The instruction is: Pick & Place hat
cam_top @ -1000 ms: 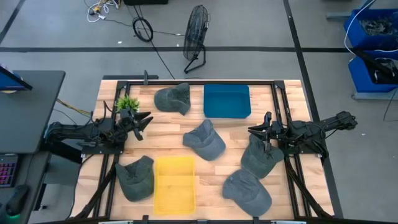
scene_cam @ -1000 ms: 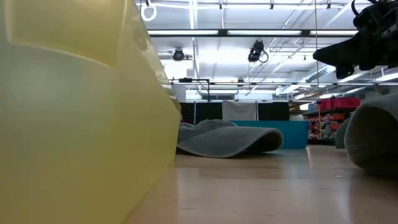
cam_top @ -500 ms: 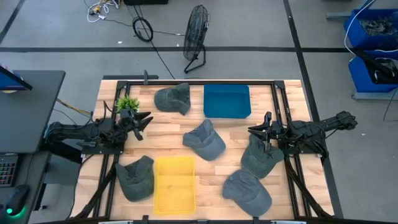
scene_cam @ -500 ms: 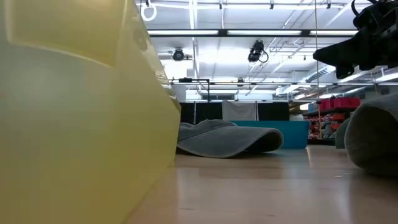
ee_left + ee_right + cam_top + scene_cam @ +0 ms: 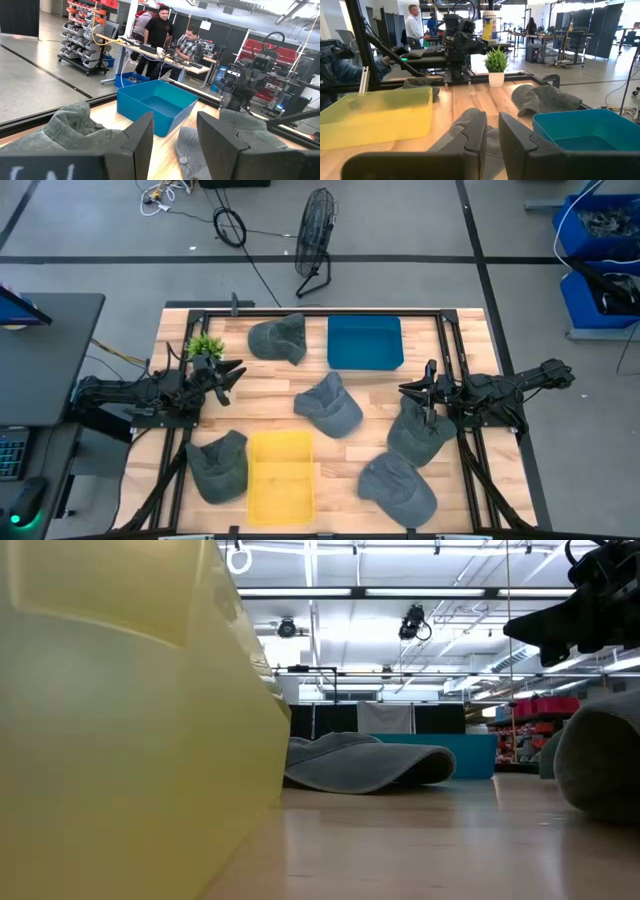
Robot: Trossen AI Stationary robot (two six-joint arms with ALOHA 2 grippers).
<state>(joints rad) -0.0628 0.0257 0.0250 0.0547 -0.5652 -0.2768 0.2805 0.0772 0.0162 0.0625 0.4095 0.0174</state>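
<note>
Hats, grey cloth caps, five on the wooden table (image 5: 275, 402); nearest one (image 5: 418, 430) lies just below the right gripper (image 5: 412, 389), whose jaws stand slightly parted, empty. Left gripper (image 5: 232, 370) waits at the left edge, likewise open. Likely soft, light, floppy: pinch the crown fold or brim.

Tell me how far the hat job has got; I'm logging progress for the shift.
Nothing looks done: the blue bin and yellow bin hold no hats. Nothing is in hand; the left gripper and right gripper hover open at the table's sides. All five hats remain on the table, including the centre hat.
</note>
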